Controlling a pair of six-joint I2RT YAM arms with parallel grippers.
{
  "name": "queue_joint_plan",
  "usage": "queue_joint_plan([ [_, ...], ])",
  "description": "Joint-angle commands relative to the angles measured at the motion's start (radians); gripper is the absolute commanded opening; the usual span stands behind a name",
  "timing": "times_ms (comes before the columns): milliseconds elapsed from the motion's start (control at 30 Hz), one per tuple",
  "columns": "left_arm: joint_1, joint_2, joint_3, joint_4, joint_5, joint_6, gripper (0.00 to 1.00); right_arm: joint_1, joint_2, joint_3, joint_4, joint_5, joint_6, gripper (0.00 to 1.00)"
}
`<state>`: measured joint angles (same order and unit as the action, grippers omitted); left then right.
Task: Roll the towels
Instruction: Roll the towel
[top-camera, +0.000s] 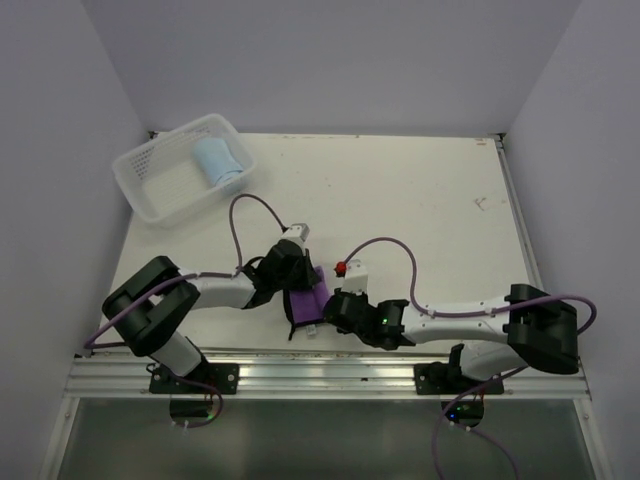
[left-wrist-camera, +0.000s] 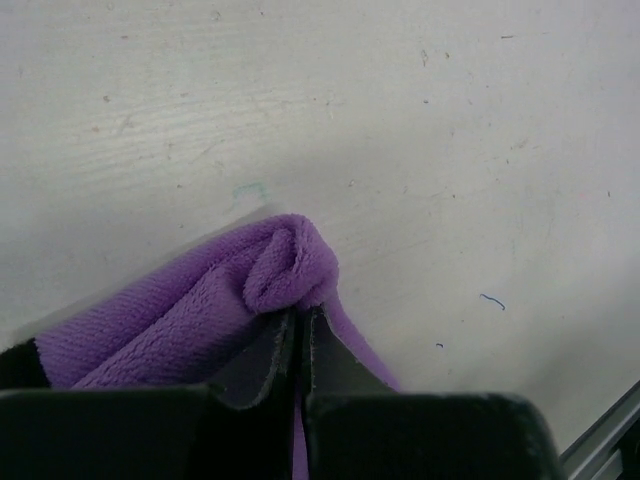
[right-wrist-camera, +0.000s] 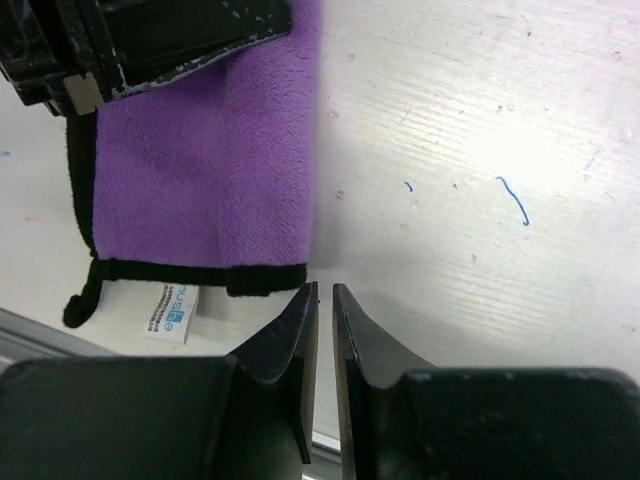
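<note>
Small purple terry-cloth towel with black edging and a white label (top-camera: 306, 303), partly folded flat, one corner curled into a small roll, low centre of table, light blue rolled towel (top-camera: 219, 162), lying far at eleven o'clock

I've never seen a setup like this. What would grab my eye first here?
Probably the purple towel at the near edge of the table, between the two arms. The left gripper has its fingers pinched on a bunched fold of it, while the right gripper sits beside the towel's black-trimmed edge, gripping nothing. Far off, a rolled light blue towel rests in a white basket at the back-left corner.
</note>
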<state>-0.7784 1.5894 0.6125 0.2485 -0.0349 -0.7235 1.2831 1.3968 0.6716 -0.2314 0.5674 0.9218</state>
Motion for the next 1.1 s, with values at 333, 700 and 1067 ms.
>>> queue_joint_plan([
  [333, 0.010, -0.134, -0.310, 0.227, -0.054, -0.154, 0.00, 0.005, -0.194, -0.085, 0.067, 0.016, 0.015, 0.55],
  [700, 0.010, -0.229, -0.427, 0.385, -0.071, -0.198, 0.00, -0.034, -0.050, -0.210, 0.484, -0.152, 0.141, 0.62],
  [1067, 0.010, -0.224, -0.439, 0.394, -0.077, -0.198, 0.00, -0.039, 0.027, -0.228, 0.661, -0.213, 0.164, 0.61],
])
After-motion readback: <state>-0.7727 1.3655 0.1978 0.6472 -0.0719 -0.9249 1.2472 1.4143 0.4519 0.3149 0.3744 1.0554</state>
